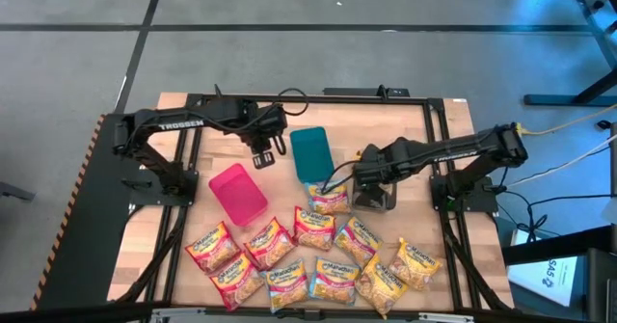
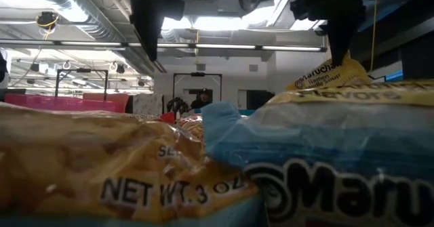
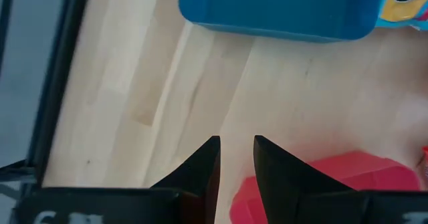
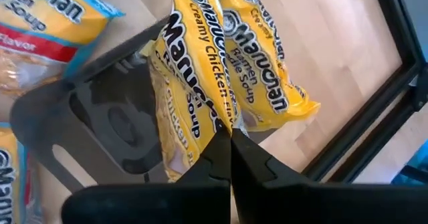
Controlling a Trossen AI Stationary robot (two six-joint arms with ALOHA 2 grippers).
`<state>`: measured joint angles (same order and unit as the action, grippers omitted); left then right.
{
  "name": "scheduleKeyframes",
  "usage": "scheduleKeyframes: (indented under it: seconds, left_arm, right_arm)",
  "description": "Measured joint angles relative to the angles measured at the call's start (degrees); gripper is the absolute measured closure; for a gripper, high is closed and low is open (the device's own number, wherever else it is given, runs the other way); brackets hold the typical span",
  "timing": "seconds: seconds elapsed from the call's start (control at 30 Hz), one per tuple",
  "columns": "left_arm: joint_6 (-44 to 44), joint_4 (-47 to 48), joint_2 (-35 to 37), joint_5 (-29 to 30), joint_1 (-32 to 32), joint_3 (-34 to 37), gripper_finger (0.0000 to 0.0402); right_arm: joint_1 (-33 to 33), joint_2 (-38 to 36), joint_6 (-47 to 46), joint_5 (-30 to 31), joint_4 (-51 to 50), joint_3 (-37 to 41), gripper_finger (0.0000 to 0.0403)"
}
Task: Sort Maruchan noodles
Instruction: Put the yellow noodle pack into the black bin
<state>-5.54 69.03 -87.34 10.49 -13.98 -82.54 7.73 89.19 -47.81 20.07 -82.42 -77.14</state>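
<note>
Slippage is the main risk: the yellow packet is pinched only by its crinkly edge in the shut jaws of the right gripper, above the grey bin. Left gripper jaws stand slightly apart, empty. About eleven packets are counted on the surface; three bins

a pink bin and a teal bin are being seen lying near each other on the wooden table.
</note>
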Motion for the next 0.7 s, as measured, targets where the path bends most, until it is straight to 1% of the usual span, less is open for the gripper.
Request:
scheduleKeyframes:
  seconds: [0.13, 0.63, 0.7]
  left_arm:
    - [0.0, 1.2, 1.4, 1.6, 0.0, 0.0, 0.0317]
    - [-0.4, 4.9, 5.2, 2.2, 0.1, 0.0, 0.0317]
    - [-0.4, 5.0, 5.4, 2.2, 0.1, 0.0, 0.0317]
  right_arm:
    - [0.0, 1.2, -0.4, 0.4, 0.1, 0.0, 0.0403]
    - [-1.1, 6.6, -1.5, 0.4, -0.9, 0.0, 0.0402]
    - [-1.1, 6.7, -2.4, 1.3, -1.5, 0.0, 0.0397]
